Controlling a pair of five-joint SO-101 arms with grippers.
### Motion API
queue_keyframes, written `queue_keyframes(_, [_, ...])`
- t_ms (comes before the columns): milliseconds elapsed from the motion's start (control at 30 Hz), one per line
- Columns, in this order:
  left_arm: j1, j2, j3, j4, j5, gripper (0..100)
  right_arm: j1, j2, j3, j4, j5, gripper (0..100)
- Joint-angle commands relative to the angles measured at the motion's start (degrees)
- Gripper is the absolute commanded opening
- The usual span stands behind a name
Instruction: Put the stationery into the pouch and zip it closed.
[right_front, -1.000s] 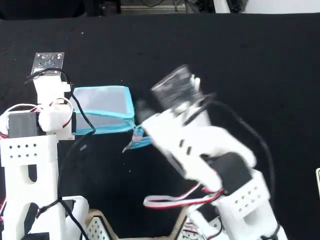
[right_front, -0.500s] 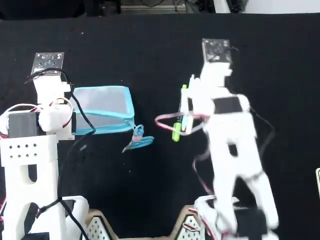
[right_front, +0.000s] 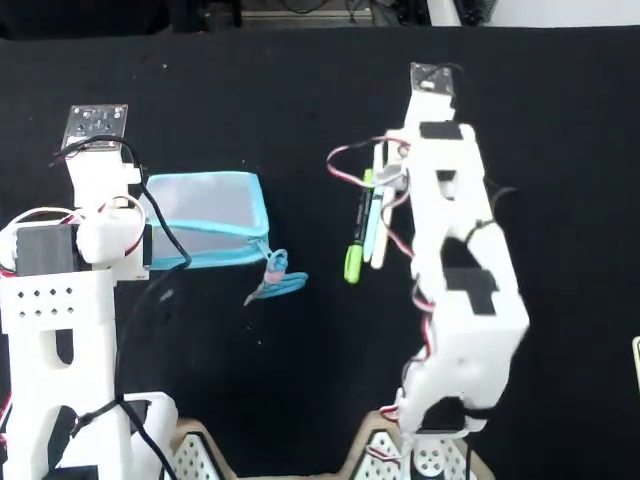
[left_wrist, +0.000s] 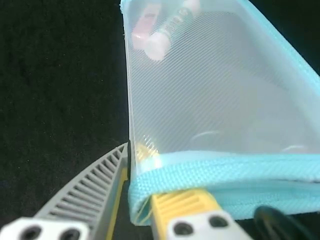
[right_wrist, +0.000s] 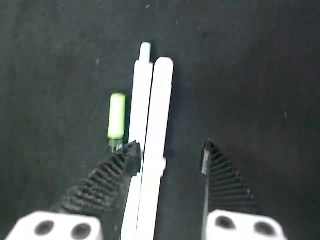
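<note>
A translucent pouch (right_front: 205, 218) with light blue trim lies left of centre, its zipper pull and blue cord (right_front: 275, 277) trailing to the right. My left gripper (left_wrist: 142, 200) is shut on the pouch's (left_wrist: 210, 100) blue-edged corner; small items (left_wrist: 160, 30) show through the mesh. Right of the pouch lie three pens side by side: a green-capped pen (right_front: 354, 245), a pale blue pen (right_front: 369, 228) and a white pen (right_front: 380, 222). My right gripper (right_wrist: 170, 152) hangs open over the two white pens (right_wrist: 150, 150), with the green cap (right_wrist: 117, 116) beside one finger.
The black tabletop (right_front: 560, 120) stretches behind and to the right of the arms. The right arm's white body (right_front: 455, 260) and its cables stand next to the pens. A pale object's edge (right_front: 636, 355) shows at the far right.
The right arm has swung from the pouch's zipper end to the right and down, and now stands over the pens. The left arm and pouch have stayed still.
</note>
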Motion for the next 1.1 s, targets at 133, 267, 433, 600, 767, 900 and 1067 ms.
queue_keyframes(133, [-0.31,-0.53,0.48,0.35,0.44,3,-2.73,6.20,-20.62,14.95,-0.53,19.1])
queue_keyframes(267, [-0.31,-0.53,0.48,0.35,0.44,3,-5.71,7.87,-28.70,21.98,0.00,19.1])
queue_keyframes(433, [-0.31,-0.53,0.48,0.44,0.44,3,-8.18,12.09,-32.75,23.56,7.74,19.1])
queue_keyframes(600, [-0.31,-0.53,0.57,0.44,0.44,3,-8.88,16.66,-36.00,23.47,16.79,19.1])
queue_keyframes(767, [-0.31,-0.53,0.57,0.44,0.44,3,-8.79,21.76,-40.31,23.47,19.78,19.1])
queue_keyframes(900, [-0.31,-0.53,0.57,0.44,0.44,3,-8.88,26.51,-44.00,23.56,19.34,19.1])
queue_keyframes(1067, [-0.31,-0.53,0.57,0.44,0.44,3,-7.47,31.43,-48.92,25.67,19.34,18.8])
